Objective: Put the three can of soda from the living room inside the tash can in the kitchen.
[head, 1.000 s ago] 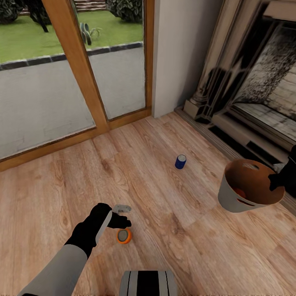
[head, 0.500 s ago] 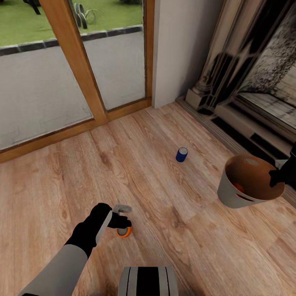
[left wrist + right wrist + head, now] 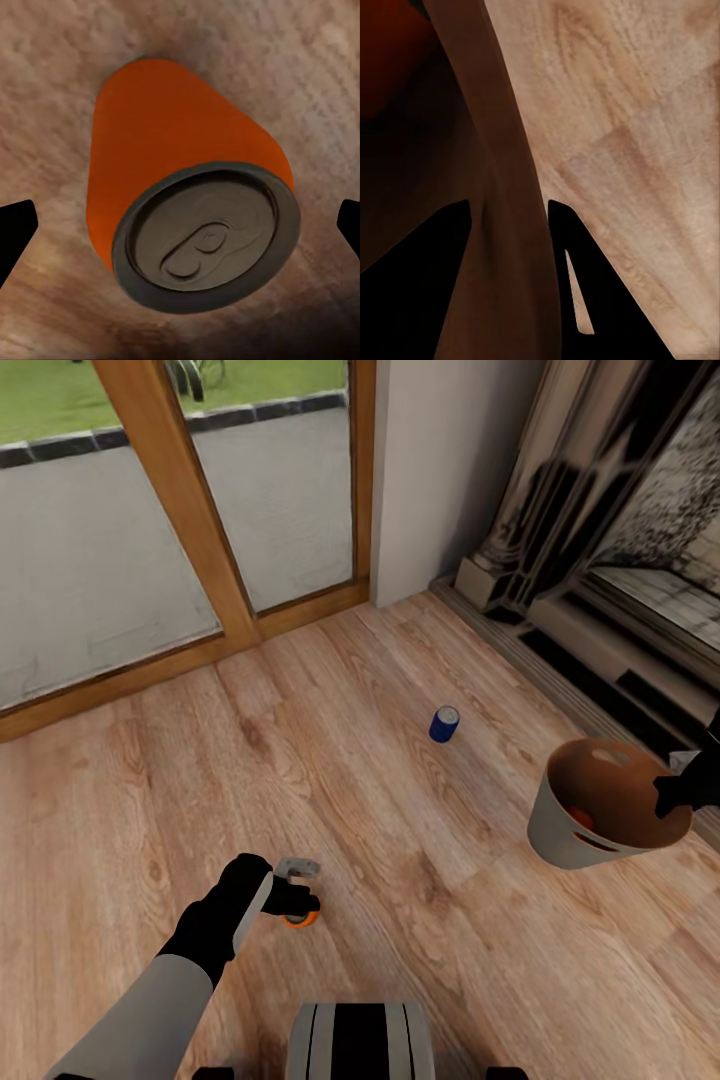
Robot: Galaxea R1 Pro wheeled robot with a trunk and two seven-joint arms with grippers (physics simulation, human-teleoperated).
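Left gripper (image 3: pixel 297 895) poised over an orange can (image 3: pixel 301 919); bin (image 3: pixel 566 833) held by the right gripper (image 3: pixel 672 797).

In the lower left of the head view, the can stands on the wood floor (image 3: pixel 420 920) between wide-open fingers (image 3: pixel 15 236), untouched. The right fingers (image 3: pixel 585 300) are clamped on the bin wall at mid right. An orange can (image 3: pixel 582 819) lies inside. A blue can (image 3: pixel 444 723) stands at frame centre.

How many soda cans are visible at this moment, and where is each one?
3. One orange can stands on the floor under the left gripper; the blue can stands on the floor farther ahead; part of another orange can shows inside the bin held by the right gripper.
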